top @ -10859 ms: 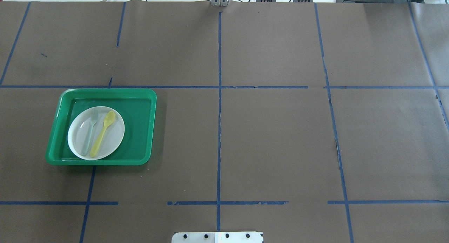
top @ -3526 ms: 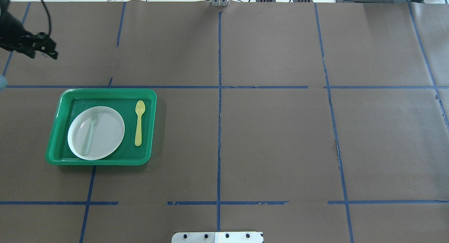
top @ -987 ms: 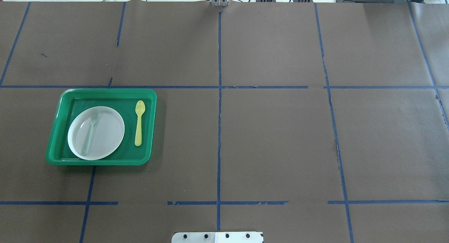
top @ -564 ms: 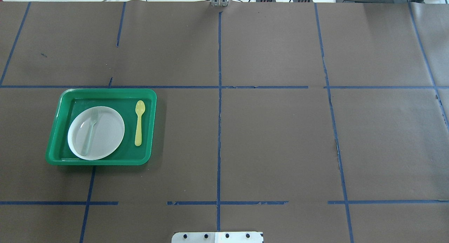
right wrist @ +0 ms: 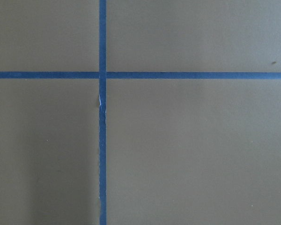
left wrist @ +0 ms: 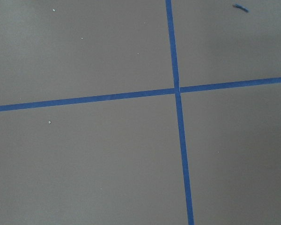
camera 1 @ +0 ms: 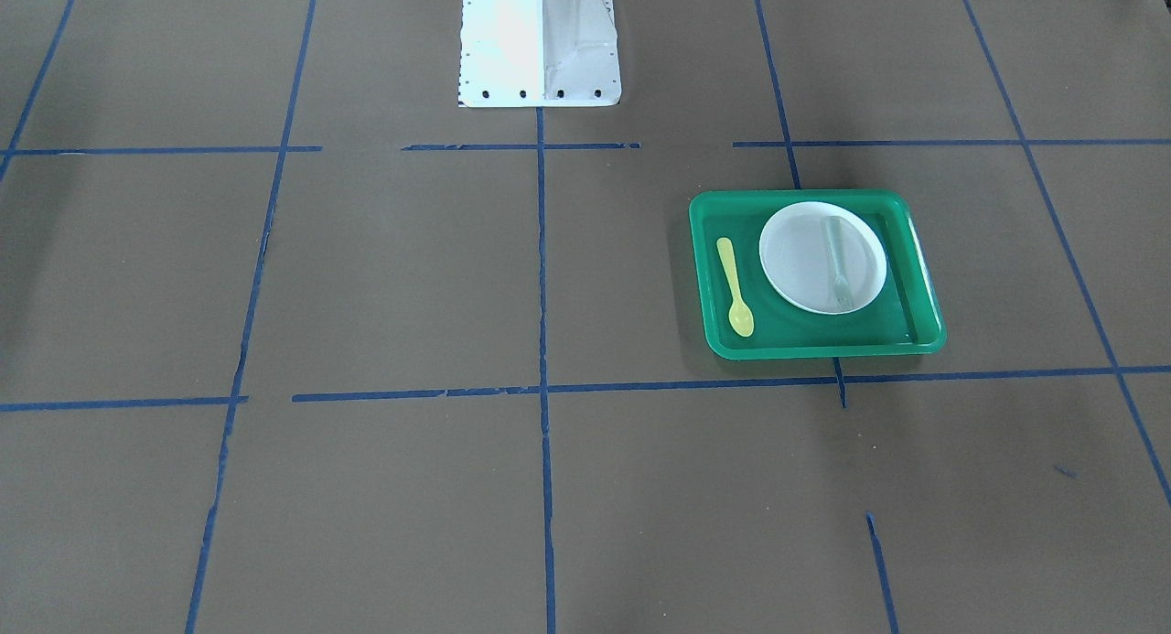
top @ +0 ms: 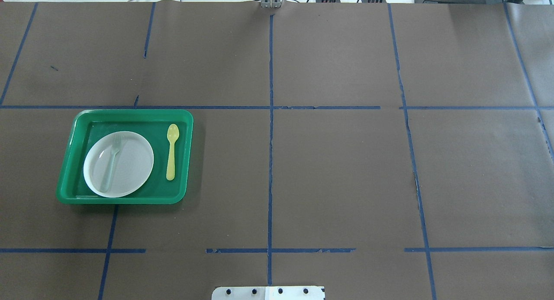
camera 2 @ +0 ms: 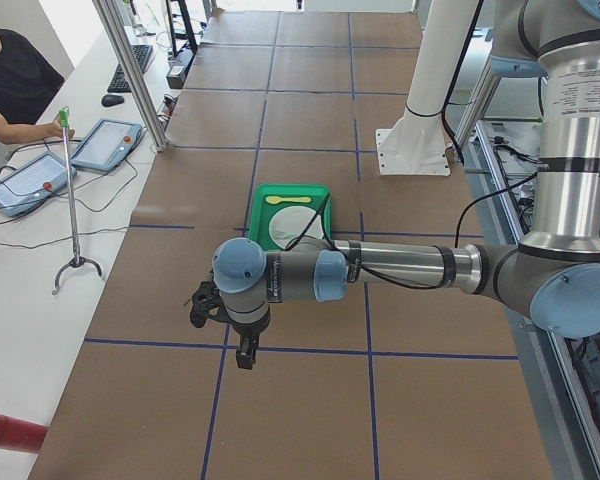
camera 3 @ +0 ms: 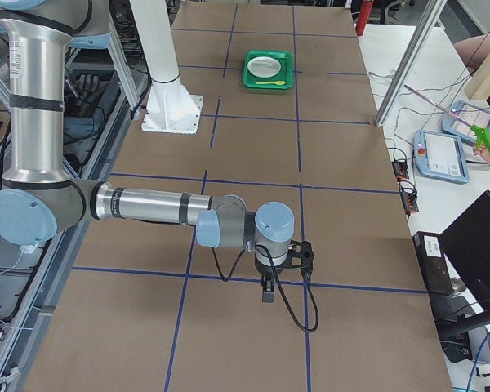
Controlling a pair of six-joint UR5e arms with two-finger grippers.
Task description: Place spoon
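Observation:
The yellow spoon (top: 172, 151) lies flat on the floor of the green tray (top: 78, 122), to the right of the white plate (top: 130, 161), bowl toward the far side. It also shows in the front-facing view (camera 1: 735, 286) and in the left side view (camera 2: 285, 200). No gripper shows in the overhead or front-facing views. The left gripper (camera 2: 244, 355) hangs over bare table far from the tray; the right gripper (camera 3: 266, 291) hangs at the opposite table end. I cannot tell whether either is open or shut.
A pale grey-green fork (top: 110, 163) lies on the white plate. The robot's white base (camera 1: 538, 39) stands at the table's near middle. Brown paper with blue tape lines (top: 271, 118) covers the table. Operators and tablets (camera 2: 105, 143) sit along the far side.
The spoon went from the plate to the tray floor right of the plate. The left arm seen at the far left 3.5 s ago has left the overhead view. Nothing moved in the last second.

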